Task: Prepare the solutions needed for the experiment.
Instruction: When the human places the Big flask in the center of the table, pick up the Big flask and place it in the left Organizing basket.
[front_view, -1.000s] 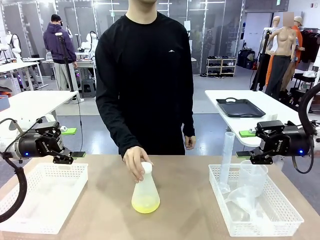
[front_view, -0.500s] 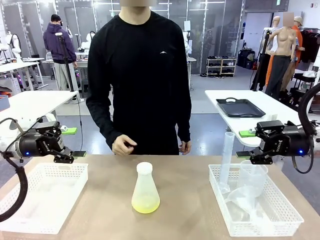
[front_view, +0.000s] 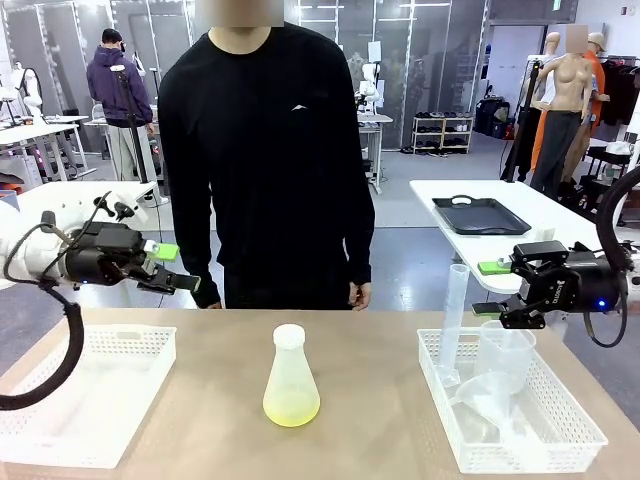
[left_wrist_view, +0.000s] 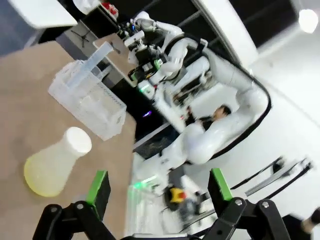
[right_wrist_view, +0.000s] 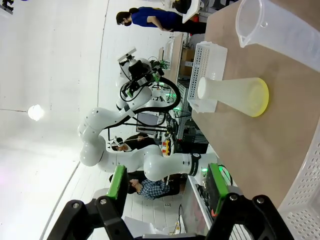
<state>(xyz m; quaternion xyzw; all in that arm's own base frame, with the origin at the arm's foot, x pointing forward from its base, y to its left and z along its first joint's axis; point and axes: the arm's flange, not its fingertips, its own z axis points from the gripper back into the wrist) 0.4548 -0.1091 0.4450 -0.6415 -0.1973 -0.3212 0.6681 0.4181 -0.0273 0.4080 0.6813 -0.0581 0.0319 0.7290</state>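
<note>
front view: left pincer (front_view: 172, 266) and right pincer (front_view: 490, 288) gape empty; solutions (front_view: 291, 408) lie seemingly shallow in flask (front_view: 290, 368).

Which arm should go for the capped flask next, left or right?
Left, probably. The left tool, open, sits nearer the flask, nothing standing between. The right tool hangs above the basket holding the cylinder and beaker.

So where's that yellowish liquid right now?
In the front view, the yellow-green liquid sits in the bottom of the capped flask at mid-table, between the left basket and the right basket.
</note>
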